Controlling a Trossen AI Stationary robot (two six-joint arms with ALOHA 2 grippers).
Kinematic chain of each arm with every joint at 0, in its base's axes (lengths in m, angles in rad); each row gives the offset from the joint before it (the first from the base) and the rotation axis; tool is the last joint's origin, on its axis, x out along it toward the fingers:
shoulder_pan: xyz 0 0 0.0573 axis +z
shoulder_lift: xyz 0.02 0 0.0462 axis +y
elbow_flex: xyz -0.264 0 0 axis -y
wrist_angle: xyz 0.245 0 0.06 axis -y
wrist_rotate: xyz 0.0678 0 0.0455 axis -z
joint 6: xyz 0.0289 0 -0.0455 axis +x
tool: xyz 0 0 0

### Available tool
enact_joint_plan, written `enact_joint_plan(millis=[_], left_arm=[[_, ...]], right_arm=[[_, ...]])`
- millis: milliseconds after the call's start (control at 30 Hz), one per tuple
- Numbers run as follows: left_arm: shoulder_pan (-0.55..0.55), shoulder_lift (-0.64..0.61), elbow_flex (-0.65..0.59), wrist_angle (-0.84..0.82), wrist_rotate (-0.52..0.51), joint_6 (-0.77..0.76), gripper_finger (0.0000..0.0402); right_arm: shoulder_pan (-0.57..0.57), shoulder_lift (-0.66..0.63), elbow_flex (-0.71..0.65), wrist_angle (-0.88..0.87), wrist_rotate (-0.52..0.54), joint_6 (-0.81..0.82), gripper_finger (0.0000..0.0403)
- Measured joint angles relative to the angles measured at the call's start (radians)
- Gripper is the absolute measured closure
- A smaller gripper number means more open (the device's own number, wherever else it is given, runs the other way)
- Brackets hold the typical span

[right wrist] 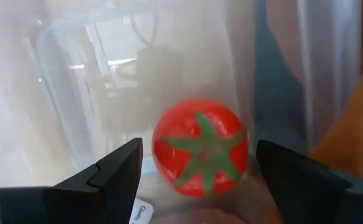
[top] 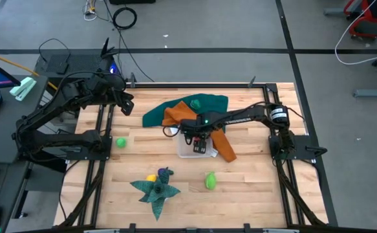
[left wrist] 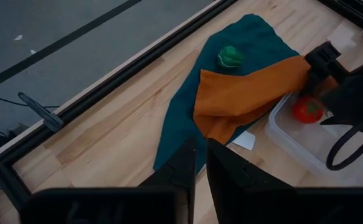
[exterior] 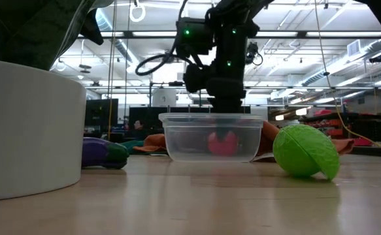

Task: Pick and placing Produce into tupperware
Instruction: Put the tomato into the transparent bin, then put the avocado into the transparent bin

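With the right tool (right wrist: 197,171) spread above the tomato (right wrist: 201,148) inside the container (exterior: 211,137), a straight lift is advised, rim untouched.

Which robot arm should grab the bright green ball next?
Probably the left. The green ball lies on the left side of the table, nearer the left pincer, which holds nothing. The right pincer is open over the tupperware, around the tomato.

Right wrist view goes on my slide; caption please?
Open right tool poised over a red toy tomato inside the clear tupperware.
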Motion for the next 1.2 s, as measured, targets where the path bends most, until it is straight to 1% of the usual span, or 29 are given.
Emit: enact_joint_plan(millis=[200, 467, 633, 700, 800, 933, 1033, 1133, 1200], left_arm=[[0.000, 0.000, 0.000, 0.000, 0.000, 0.000, 0.0362], [-0.001, 0.000, 0.000, -0.005, 0.000, 0.000, 0.0357], [-0.001, 0.000, 0.000, -0.042, 0.000, 0.000, 0.0358], [-0.001, 0.000, 0.000, -0.059, 0.001, 0.000, 0.0360], [-0.001, 0.000, 0.000, -0.099, 0.005, -0.012, 0.0360], [-0.001, 0.000, 0.000, -0.123, 0.051, -0.020, 0.0356], [-0.002, 0.000, 0.000, -0.123, 0.073, -0.018, 0.0353], [-0.002, 0.000, 0.000, -0.135, 0.076, -0.019, 0.0353], [-0.002, 0.000, 0.000, -0.156, 0.099, -0.018, 0.0354]], right_arm=[[0.000, -0.012, 0.075, -0.110, 0.013, -0.005, 0.0128], [-0.001, -0.014, 0.233, -0.276, 0.016, -0.005, 0.0129], [0.000, -0.014, 0.327, -0.376, 0.046, -0.006, 0.0129], [0.000, -0.026, 0.338, -0.406, 0.064, -0.006, 0.0129], [0.000, -0.073, 0.313, -0.429, 0.096, 0.005, 0.0129], [0.000, -0.164, 0.241, -0.451, 0.155, 0.065, 0.0129], [0.000, -0.254, 0.169, -0.456, 0.182, 0.150, 0.0129], [0.000, -0.348, 0.079, -0.453, 0.199, 0.268, 0.0129], [0.000, -0.409, 0.015, -0.445, 0.213, 0.348, 0.0129]])
